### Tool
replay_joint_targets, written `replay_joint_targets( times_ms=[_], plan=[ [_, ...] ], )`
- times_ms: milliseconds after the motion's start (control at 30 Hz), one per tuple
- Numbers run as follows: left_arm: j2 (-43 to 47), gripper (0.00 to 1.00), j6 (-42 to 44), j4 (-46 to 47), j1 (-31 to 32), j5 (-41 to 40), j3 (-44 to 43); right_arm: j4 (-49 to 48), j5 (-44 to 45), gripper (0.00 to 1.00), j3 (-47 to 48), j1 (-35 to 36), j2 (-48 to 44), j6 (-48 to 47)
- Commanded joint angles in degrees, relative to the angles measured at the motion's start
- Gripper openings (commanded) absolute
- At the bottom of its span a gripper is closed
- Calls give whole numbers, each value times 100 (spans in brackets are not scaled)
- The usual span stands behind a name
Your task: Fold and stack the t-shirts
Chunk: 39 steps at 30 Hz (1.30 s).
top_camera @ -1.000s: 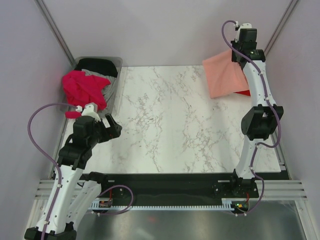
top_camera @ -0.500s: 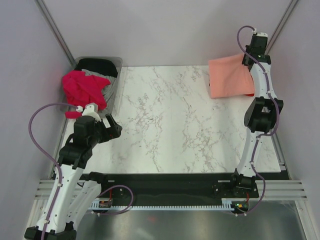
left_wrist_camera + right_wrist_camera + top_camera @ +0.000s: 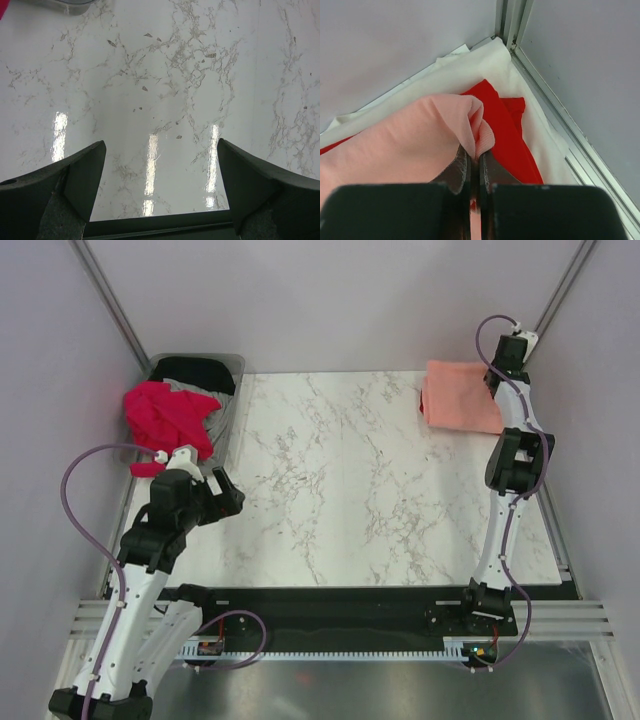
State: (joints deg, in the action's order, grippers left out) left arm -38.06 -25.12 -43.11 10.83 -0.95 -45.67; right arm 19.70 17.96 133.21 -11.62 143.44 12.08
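One salmon shirt (image 3: 458, 403), long axis left-right, pinched by right tool (image 3: 475, 156); left tool (image 3: 161, 142) gapes.

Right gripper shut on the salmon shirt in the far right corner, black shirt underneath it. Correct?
Not quite: the shirt underneath is bright red, not black. The right wrist view shows the red shirt lying under the salmon shirt. The rest holds: the right gripper is shut on a fold of the salmon shirt in the far right corner.

one salmon t-shirt (image 3: 462, 410), one red t-shirt (image 3: 506, 125), one magenta t-shirt (image 3: 170, 415), one black t-shirt (image 3: 195, 371), one bin (image 3: 229, 426)
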Motion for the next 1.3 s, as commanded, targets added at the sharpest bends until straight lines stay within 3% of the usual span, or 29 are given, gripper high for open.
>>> replay_joint_targets(
  times_ms=[0, 333, 367, 400, 500, 533, 867, 967, 1133, 1233, 1267],
  plan=[
    [-17, 99, -124, 224, -37, 69, 5, -669, 226, 0, 425, -165, 246, 286],
    [-52, 99, -133, 233, -37, 69, 6, -1249, 296, 0, 189, -218, 264, 567],
    [-61, 99, -133, 224, -37, 69, 14, -1372, 288, 8, 110, -227, 238, 663],
    [-61, 99, -142, 224, -37, 69, 6, -1381, 235, 51, -39, -236, 220, 743],
    [-61, 99, -133, 216, -37, 69, 14, -1320, -1, 95, -329, -236, -43, 1042],
    [-52, 99, -133, 224, -37, 69, 14, -1329, -55, 98, -417, -244, -314, 1103],
    [97, 100, -151, 224, -37, 69, 14, -837, -406, 98, -1384, -245, -2950, 1754],
    [176, 99, -168, 224, -37, 69, 32, -767, -1202, 98, -2323, -236, -4075, 2219],
    [229, 99, -168, 224, -37, 69, 23, -1319, -2883, 98, -5292, 264, -6173, 3090],
    [212, 99, -159, 224, -37, 69, 32, -1802, -3298, 98, -6682, 1125, -7211, 3230],
    [194, 99, -159, 233, -37, 69, 23, -1803, -3255, 98, -6876, 1770, -7442, 3274]
  ],
)
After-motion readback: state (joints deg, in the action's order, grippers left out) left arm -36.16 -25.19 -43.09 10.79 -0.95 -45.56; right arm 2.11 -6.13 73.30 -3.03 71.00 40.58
